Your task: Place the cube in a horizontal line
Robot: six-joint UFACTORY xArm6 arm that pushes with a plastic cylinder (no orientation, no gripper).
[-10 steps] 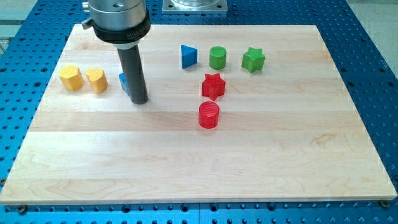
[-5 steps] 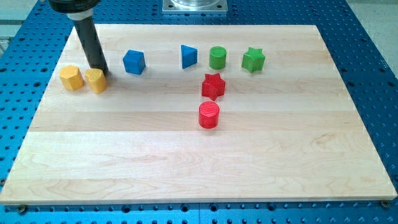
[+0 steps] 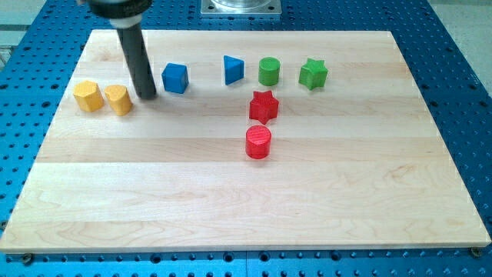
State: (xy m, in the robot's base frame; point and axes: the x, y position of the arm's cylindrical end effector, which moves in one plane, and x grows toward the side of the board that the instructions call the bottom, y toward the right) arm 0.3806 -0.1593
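Observation:
A blue cube (image 3: 175,78) sits on the wooden board (image 3: 254,200) at the upper left, roughly level with a blue triangular block (image 3: 234,69), a green cylinder (image 3: 269,71) and a green star (image 3: 313,74) to its right. My tip (image 3: 147,97) stands just left of the blue cube, with a small gap, and right of two yellow blocks (image 3: 119,100) (image 3: 88,95). The dark rod rises to the view's top.
A red star (image 3: 263,106) lies below the green cylinder and a red cylinder (image 3: 258,142) below that. The board lies on a blue perforated table (image 3: 469,92).
The tip swung left to the yellow blocks, then back right beside the blue cube. The cube went up from beside the rod and now sits slightly further right.

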